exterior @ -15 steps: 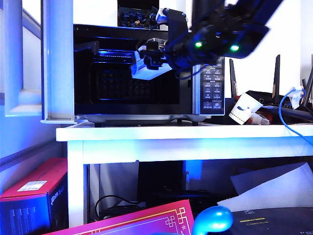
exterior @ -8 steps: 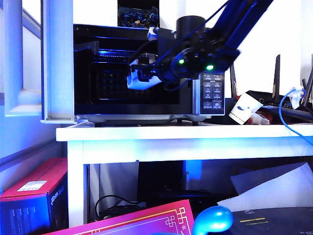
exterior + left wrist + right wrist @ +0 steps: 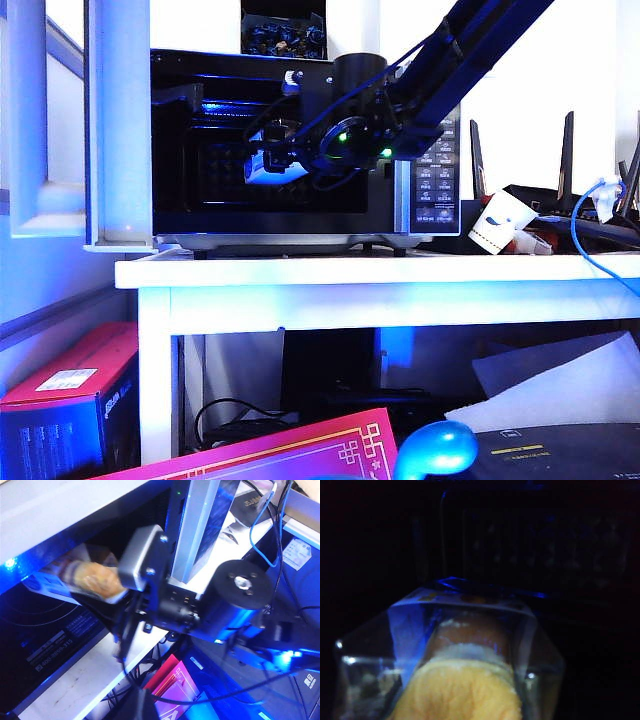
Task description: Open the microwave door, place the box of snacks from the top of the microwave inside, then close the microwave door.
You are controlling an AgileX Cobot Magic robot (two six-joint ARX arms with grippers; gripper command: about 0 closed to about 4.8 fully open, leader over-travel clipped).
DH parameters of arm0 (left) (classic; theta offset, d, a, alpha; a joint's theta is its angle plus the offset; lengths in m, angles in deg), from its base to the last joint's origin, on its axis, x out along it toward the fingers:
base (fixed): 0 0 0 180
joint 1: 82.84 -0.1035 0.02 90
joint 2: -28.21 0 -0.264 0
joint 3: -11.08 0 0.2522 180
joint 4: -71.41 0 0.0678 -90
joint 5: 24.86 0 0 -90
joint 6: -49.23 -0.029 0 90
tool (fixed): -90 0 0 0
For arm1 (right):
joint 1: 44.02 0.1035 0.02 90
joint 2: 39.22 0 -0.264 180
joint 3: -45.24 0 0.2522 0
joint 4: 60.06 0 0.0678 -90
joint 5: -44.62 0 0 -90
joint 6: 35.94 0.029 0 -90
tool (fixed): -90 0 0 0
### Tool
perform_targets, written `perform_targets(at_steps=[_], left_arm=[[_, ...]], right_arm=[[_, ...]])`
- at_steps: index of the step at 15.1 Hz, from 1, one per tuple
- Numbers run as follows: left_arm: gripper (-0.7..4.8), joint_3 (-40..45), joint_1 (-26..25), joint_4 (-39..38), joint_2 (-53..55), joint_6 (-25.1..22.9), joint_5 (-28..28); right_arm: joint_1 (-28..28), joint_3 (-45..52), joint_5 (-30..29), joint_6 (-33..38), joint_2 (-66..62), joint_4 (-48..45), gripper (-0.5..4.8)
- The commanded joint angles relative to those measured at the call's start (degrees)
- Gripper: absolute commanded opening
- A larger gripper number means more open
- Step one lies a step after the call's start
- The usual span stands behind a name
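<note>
The microwave [image 3: 432, 150] stands on the white table with its cavity exposed. The microwave door [image 3: 118, 130] is swung fully open at the left, edge-on in the exterior view. My right gripper [image 3: 283, 155] is shut on the box of snacks [image 3: 262, 166], a clear tub with yellowish contents, and holds it inside the dark cavity above its floor. The box [image 3: 460, 655] fills the lower part of the right wrist view, facing the dark back wall. The left wrist view shows the box [image 3: 92, 580] going in. Of my left gripper [image 3: 142, 707] only a dark tip shows.
A dark container with blue pieces [image 3: 283, 35] sits on top of the microwave. A white paper cup [image 3: 497, 222], routers and a blue cable crowd the table [image 3: 350, 272] right of the button panel. Red boxes [image 3: 60, 390] lie below the table.
My right arm has dropped and moved left, carrying the box of snacks from in front of the upper opening deeper into the cavity. The door and the left arm have not moved.
</note>
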Motion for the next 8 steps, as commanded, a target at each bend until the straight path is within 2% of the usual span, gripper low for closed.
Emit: perform_targets(at_steps=[1,4,8], left_arm=[[-0.06,-0.28,0.04,0.39,-0.44,-0.13,-0.04],[-0.06,-0.28,0.04,0.31,-0.44,-0.13,-0.04],[-0.06,-0.28,0.02,-0.11,-0.44,-0.13,-0.04]], right_arm=[[0.09,-6.51,0.04,1.20,-3.13,1.42,2.60],[-0.04,-14.73,0.42,1.73,-8.44,5.46,2.60],[0.04,-15.63,1.60,-0.50,-9.14,5.27,2.66]])
